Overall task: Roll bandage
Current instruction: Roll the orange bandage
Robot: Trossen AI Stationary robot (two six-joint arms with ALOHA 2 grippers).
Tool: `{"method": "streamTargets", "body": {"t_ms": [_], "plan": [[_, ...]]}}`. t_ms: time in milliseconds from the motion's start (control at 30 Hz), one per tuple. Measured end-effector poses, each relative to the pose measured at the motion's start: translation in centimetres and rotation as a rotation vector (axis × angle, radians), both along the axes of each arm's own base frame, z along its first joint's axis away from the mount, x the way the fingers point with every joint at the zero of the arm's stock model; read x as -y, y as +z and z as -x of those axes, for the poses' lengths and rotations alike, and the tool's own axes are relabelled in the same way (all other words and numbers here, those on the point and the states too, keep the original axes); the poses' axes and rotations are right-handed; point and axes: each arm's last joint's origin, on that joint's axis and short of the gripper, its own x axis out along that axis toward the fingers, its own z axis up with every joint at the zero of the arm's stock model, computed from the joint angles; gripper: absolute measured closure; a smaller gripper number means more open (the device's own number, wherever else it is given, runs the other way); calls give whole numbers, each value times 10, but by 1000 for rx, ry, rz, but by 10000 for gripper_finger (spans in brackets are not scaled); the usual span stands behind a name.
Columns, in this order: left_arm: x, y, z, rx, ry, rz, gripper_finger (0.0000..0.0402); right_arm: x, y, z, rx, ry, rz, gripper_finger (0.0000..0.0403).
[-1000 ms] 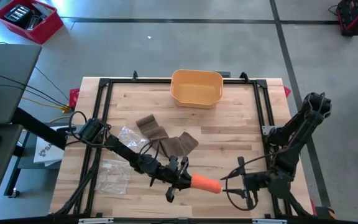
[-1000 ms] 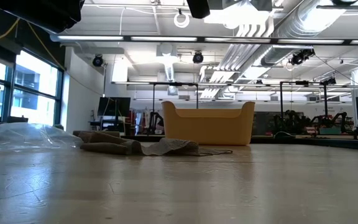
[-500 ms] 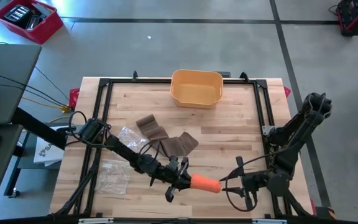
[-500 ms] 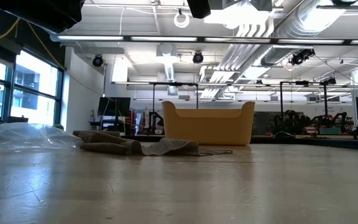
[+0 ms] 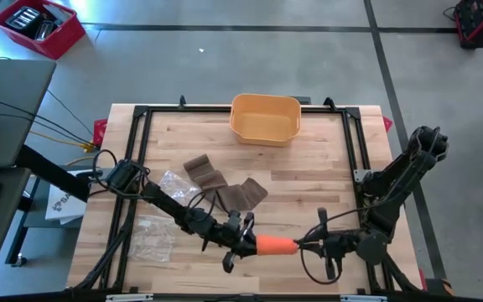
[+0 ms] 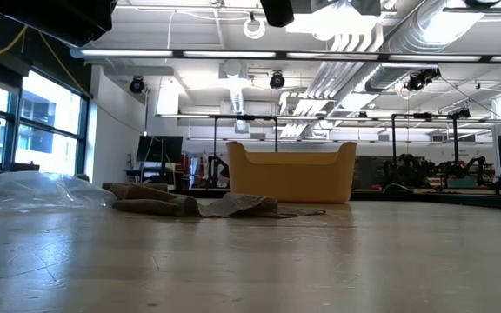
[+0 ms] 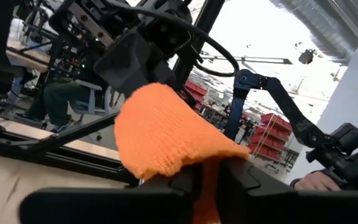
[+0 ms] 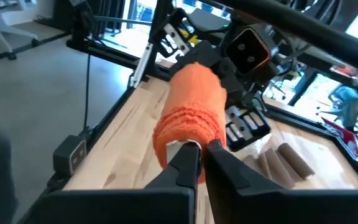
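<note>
Orange bandage roll (image 5: 276, 245): left tool (image 5: 248, 243) and right tool (image 5: 302, 247) each clamp an end; a loosening left grip risks unrolling it

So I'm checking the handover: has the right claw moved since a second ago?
Yes. In the high view the right claw has slid left, away from the table frame's right rail, and is now shut on the end of the orange bandage roll.

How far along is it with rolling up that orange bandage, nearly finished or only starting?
Well along, it seems. The orange bandage already looks like a tight roll. It is in hand now, held between the left gripper and the right gripper, whose fingers are shut on its end. Still loose: the brown bandage lying unrolled on the table.
</note>
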Motion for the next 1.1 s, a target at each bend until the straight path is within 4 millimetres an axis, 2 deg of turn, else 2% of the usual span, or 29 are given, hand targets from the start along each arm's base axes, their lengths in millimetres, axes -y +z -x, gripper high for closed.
{"method": "streamTargets", "body": {"t_ms": [267, 367, 633, 767, 900, 1100], "plan": [[-4, -6, -4, -58, -51, -23, 276, -1, -1, 2, -3, -41, -94, 399], [-7, -15, -1, -149, -59, -29, 260, 2, -12, 5, -46, -78, -142, 401], [-19, -25, 19, -320, 29, -74, 254, 16, -50, 12, -87, -211, -318, 403], [-20, -24, 23, -362, 29, -105, 254, 21, -60, 15, -94, -249, -372, 402], [-22, -35, 27, -521, 32, -164, 254, 27, -74, 19, -120, -276, -425, 402], [-20, -41, 34, -612, 55, -241, 254, 45, -111, 34, -158, -340, -625, 402]]}}
